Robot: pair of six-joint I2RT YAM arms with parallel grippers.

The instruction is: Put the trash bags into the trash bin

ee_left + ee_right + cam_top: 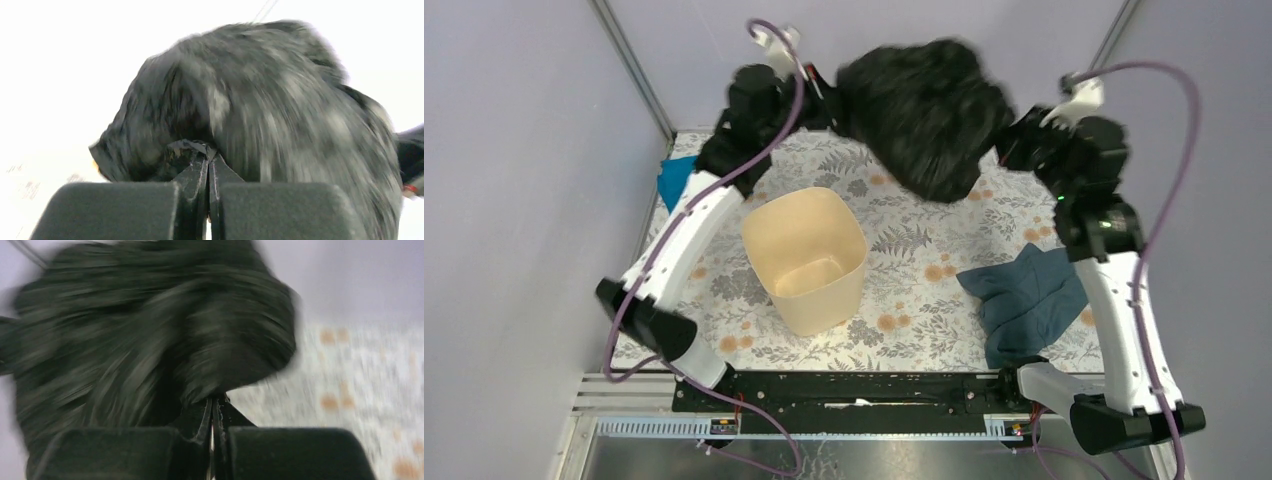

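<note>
The black trash bag (929, 115) hangs bunched in the air at the back of the table, blurred, stretched between both grippers. My left gripper (822, 100) is shut on its left edge; in the left wrist view the closed tips (209, 156) pinch a fold of the trash bag (260, 110). My right gripper (1007, 140) is shut on its right edge; in the right wrist view the tips (215, 401) pinch the trash bag (150, 340). The beige trash bin (806, 258) stands upright and open on the table, in front of and below the bag, left of centre.
A dark blue-grey cloth (1024, 295) lies crumpled on the floral tablecloth (924, 250) at the right, near the right arm. A bright blue cloth (674, 180) shows at the left edge behind the left arm. Walls close in at the back and sides.
</note>
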